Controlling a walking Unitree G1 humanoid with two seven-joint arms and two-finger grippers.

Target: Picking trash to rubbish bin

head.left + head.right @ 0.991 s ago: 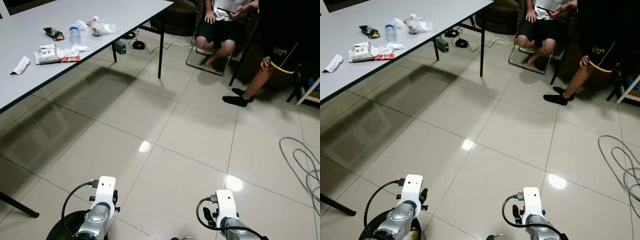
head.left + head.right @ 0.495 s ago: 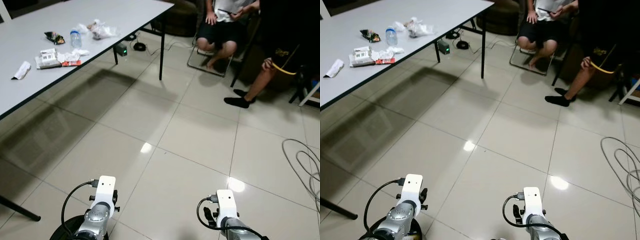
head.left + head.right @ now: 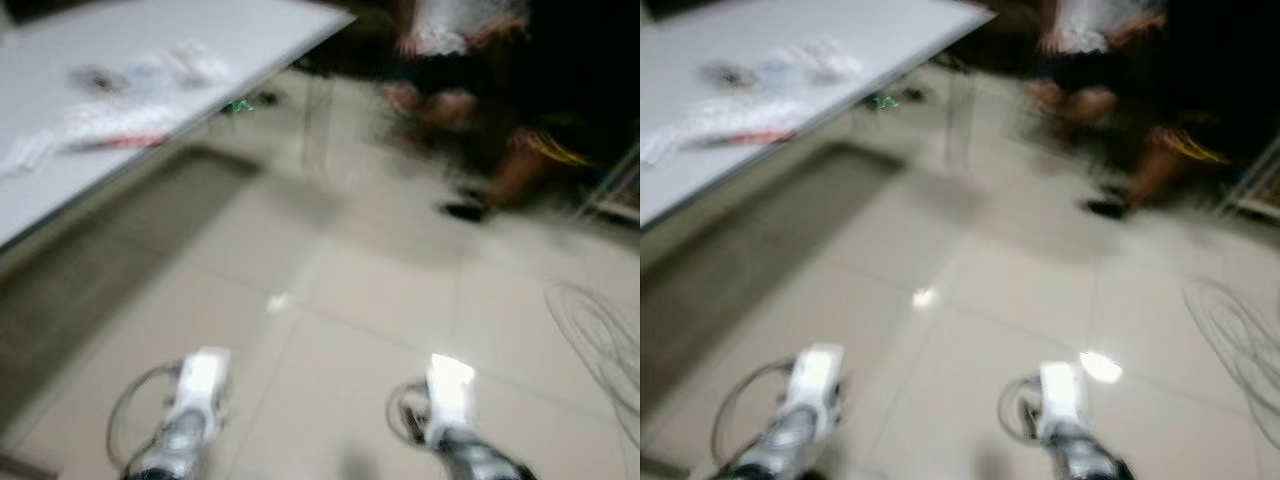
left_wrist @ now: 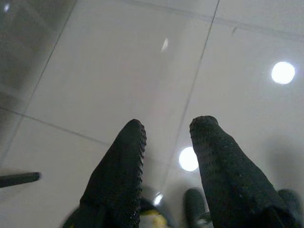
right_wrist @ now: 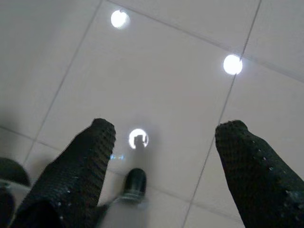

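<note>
Head camera views are both blurred, so I judge the robot is walking or turning just now, and small things are hard to read. At the upper left stands the grey tabletop (image 3: 60,190), and on it lies the trash (image 3: 115,115): a scatter of pale wrappers, something red, and some smeared shapes I cannot name. It sits on the far part of the tabletop, well apart from both arms. A rubbish bin I cannot make out.

Both arms hang low at the bottom of the view, wrists pointing down at the floor (image 3: 350,300). I think they are held so because nothing is to be grasped yet; this looks like the approach, with the picking not yet begun.

Left wrist view looks at bare tiles with lamp reflections. The left tool (image 4: 166,130) has its two black fingers a little apart, with nothing between them. The right tool (image 5: 164,130) is spread wider, also empty, above the tiles.

For moving, the middle of the floor is open. The tabletop edge runs diagonally along the left, with a dark leg (image 3: 312,125) at its far corner. At the upper right are two persons (image 3: 470,90), one seated, feet on the floor. A loop of cable (image 3: 600,330) lies at the right edge. The free way to the trash goes forward and left.
</note>
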